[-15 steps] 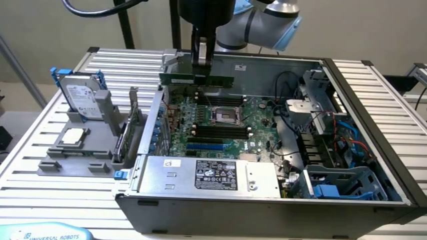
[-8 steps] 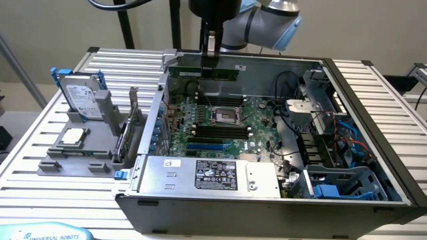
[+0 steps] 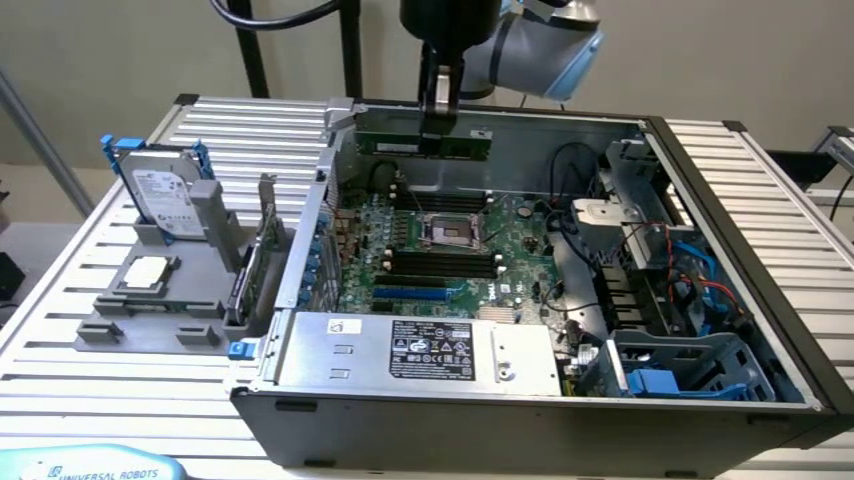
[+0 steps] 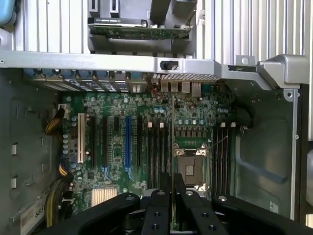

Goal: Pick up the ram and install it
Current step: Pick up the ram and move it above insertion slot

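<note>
The ram [image 3: 400, 146], a long thin green board, hangs level above the far side of the open computer case, and my gripper [image 3: 439, 128] is shut on its upper edge near the middle. It is well above the motherboard [image 3: 514, 262] and its black memory slots [image 3: 424, 263]. In the wrist view the ram [image 4: 172, 142] shows edge-on as a thin line between my black fingers [image 4: 158, 208], over the memory slots [image 4: 155, 152] beside the processor socket [image 4: 190, 167].
The case [image 3: 534, 415] lies open on a slatted table. A power supply [image 3: 414, 347] sits at its front, with cables and a blue drive cage [image 3: 683, 370] at the exterior view's right. Outside on the left a grey holder [image 3: 120, 330] carries a hard drive [image 3: 166, 196], a processor chip [image 3: 144, 272] and an upright expansion card [image 3: 262, 250].
</note>
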